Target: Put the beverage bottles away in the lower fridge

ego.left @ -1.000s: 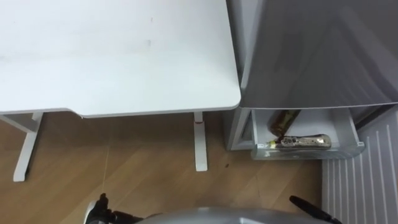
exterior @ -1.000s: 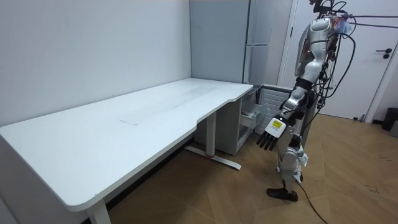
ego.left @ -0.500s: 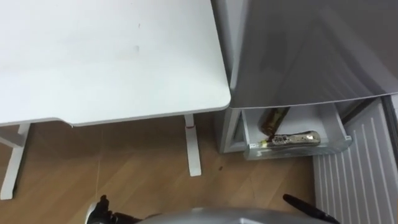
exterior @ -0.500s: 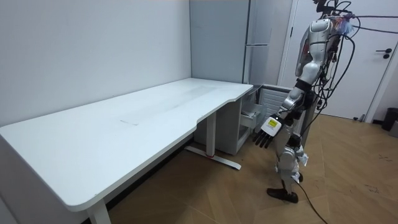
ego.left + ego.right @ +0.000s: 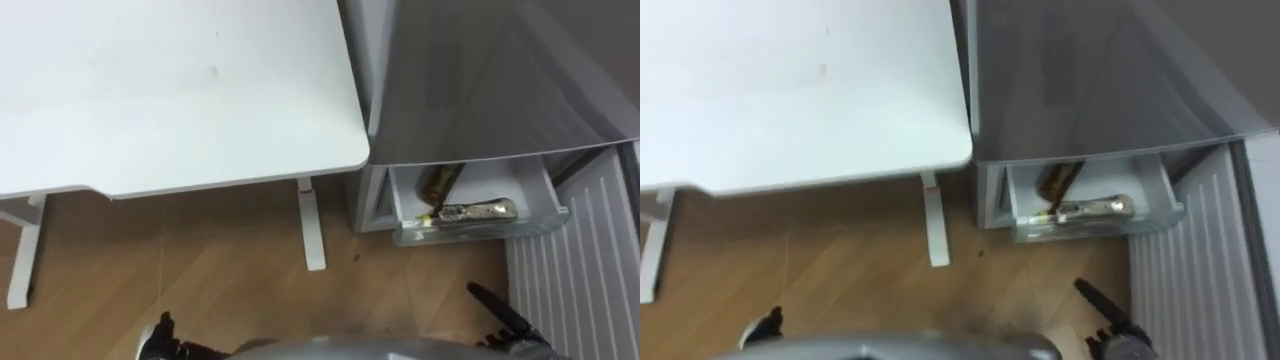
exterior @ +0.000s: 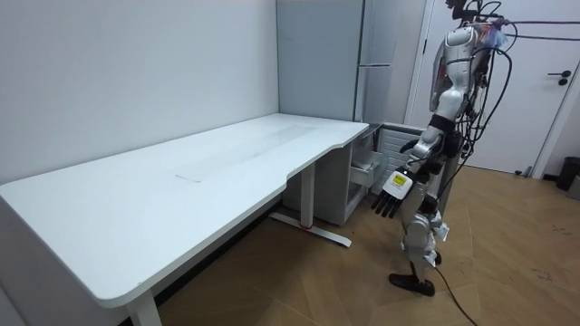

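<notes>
The lower fridge drawer [image 5: 545,205] stands pulled out under the grey fridge front [image 5: 480,80]. Two drinks lie in it: a brown bottle [image 5: 438,180] at the back and a silvery bottle [image 5: 476,212] along the front wall. The same brown bottle [image 5: 1058,178] and silvery bottle [image 5: 1092,210] appear in the right eye view. My right hand [image 5: 500,312] comes in low at the right with straight dark fingers, below the drawer and apart from it, holding nothing. My left hand [image 5: 163,335] sits at the bottom left edge. In the room view my left hand [image 6: 396,190] hangs forward with straight fingers, empty.
A white desk [image 5: 180,90] fills the left, its leg [image 5: 313,230] on the wooden floor [image 5: 200,260]. The open fridge door's ribbed white inside [image 5: 585,270] lies to the right of the drawer. I stand on the floor just in front of the fridge [image 6: 362,54].
The head camera has shifted, so the desk and fridge sit differently in view. My right hand's fingers reach slightly farther up into the picture. The bottles lie as before.
</notes>
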